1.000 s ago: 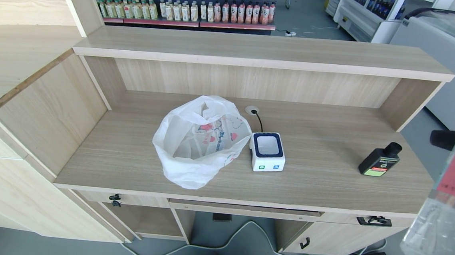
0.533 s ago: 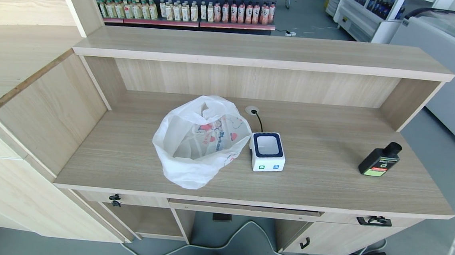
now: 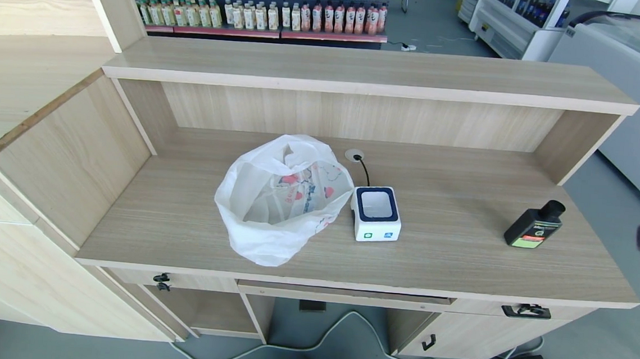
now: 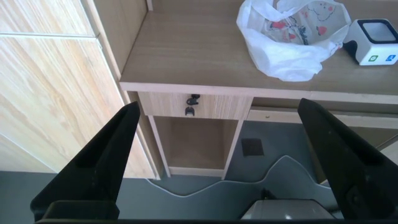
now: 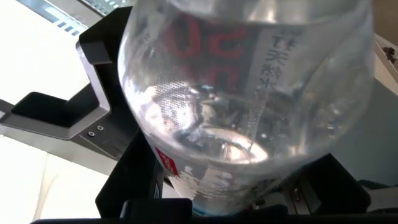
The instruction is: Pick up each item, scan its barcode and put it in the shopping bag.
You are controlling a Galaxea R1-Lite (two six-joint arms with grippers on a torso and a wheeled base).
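Clamps clear bottle (image 5: pixel 249 93) in right gripper (image 5: pixel 233 186), holds left gripper (image 4: pixel 217 109) wide open before counter (image 3: pixel 460 262) with shopping bag (image 3: pixel 273 204) beside scanner (image 3: pixel 377 213)

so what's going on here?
The right gripper holds a clear bottle off to the right of the counter. The left gripper hangs open near the counter's left front. The shopping bag, the scanner and a dark bottle sit on the counter.

White shopping bag (image 3: pixel 254 237), red-blue print, black bottle (image 3: pixel 532 227), clear red-printed bottle (image 5: pixel 249 118)
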